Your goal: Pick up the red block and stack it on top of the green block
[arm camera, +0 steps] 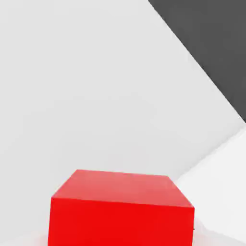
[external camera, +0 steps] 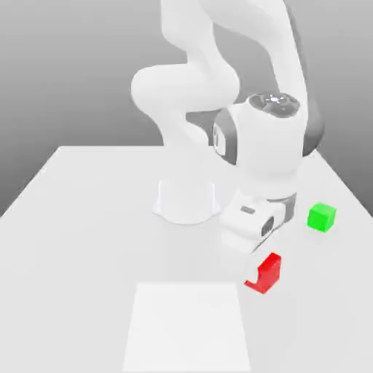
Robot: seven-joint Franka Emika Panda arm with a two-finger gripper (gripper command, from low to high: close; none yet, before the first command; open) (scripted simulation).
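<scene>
The red block (external camera: 269, 270) (arm camera: 120, 211) rests on the white table (external camera: 87, 218), toward the exterior view's right. My gripper (external camera: 258, 272) reaches down onto it from the white hand (external camera: 249, 225). One white finger covers part of the block's near-left side, and the jaws are shut on the block. In the hand view the red block sits very close, its top face and one side showing. The green block (external camera: 321, 217) stands apart on the table, farther back and to the exterior view's right of the red one.
The arm's round white base (external camera: 186, 200) stands mid-table behind the hand. A paler rectangular patch (external camera: 188, 328) lies on the table near the front edge. The table's right edge runs just beyond the green block.
</scene>
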